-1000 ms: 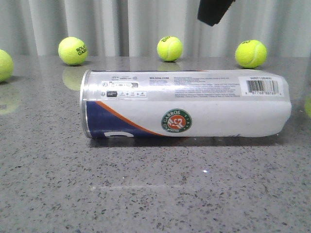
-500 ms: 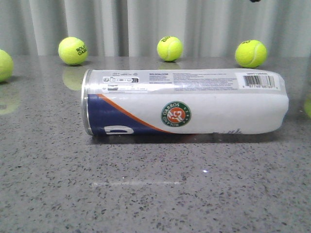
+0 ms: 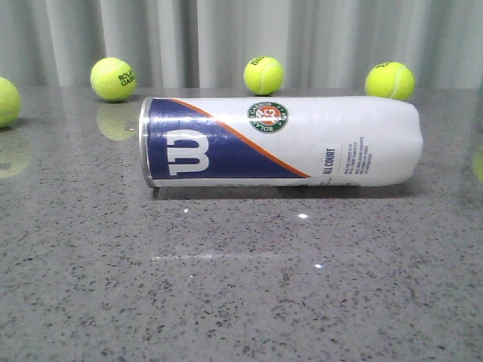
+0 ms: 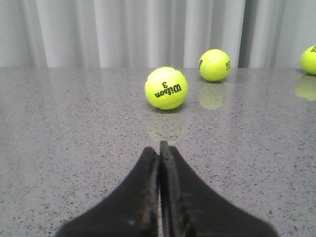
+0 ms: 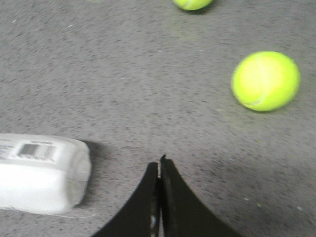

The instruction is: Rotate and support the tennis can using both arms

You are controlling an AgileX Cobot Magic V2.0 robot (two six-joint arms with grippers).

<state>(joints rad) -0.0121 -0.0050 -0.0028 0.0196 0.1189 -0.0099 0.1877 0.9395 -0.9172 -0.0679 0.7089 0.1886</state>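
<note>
Tennis can (image 3: 279, 141) on its side mid-bench (image 3: 226, 302), rolled partway round | left claw (image 4: 159, 148) and right claw (image 5: 159, 165) pressed closed, empty | risk: unsupported can rolls toward tennis balls (image 3: 263, 75).

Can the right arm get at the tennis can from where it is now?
Probably yes. The right gripper, shut and empty, hovers just off the tennis can at its barcode end, with only bare table between them.
</note>
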